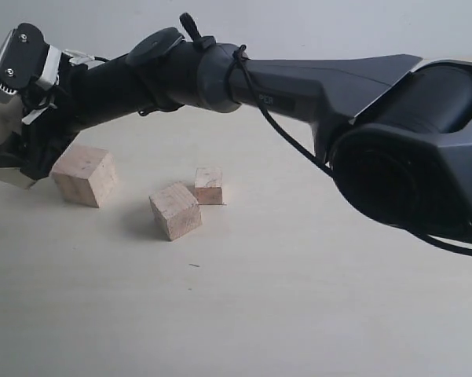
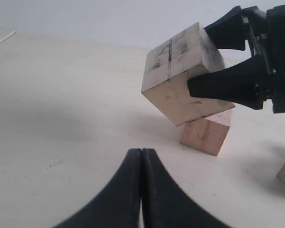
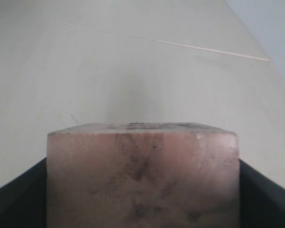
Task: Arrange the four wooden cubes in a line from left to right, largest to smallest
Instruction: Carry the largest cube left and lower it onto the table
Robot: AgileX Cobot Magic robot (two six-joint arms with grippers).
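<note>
Exterior view: right gripper [image 1: 14, 153] clamps the largest cube [image 1: 4, 174] at nine o'clock. Raw, sharp-edged second cube [image 1: 85, 175], third cube [image 1: 175, 210] and smallest cube [image 1: 209, 185] rest on the matte table [image 1: 298, 298].
Left wrist view: left gripper [image 2: 141, 161] is pressed together. The cube's pencil scribbles are unreadable.
Right wrist view: a smudged, grainy face.

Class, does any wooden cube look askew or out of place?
Yes: the largest pale wooden cube, scribbled dark on one face, is gripped tilted by the right gripper, while three smaller cubes lie flat on the table.

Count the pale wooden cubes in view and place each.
4. The scribbled pale wooden cube is held aloft in the right tool at far left; on the table rest the left cube, front cube and rear cube.
</note>
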